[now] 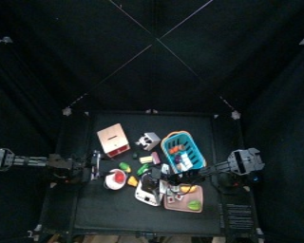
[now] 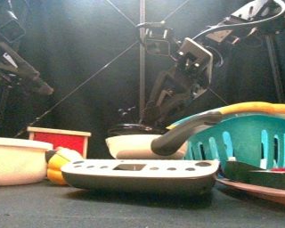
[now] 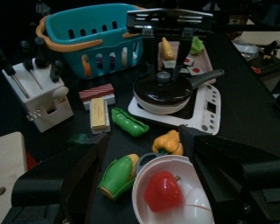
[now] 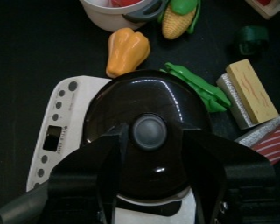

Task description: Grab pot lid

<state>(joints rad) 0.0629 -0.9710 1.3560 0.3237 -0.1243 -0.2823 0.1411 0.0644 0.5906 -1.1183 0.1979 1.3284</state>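
Fingers [image 4: 78,188] of the right gripper [image 4: 150,179] straddle the glossy domed pot lid [image 4: 149,131], apart.

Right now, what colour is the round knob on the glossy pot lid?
Grey, on the glossy black pot lid; the round knob shows best in the right wrist view.

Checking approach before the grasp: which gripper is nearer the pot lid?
Right. The right gripper hangs directly over the pot lid, jaws open either side of its knob. The left gripper sits back across the table, by the white bowl.
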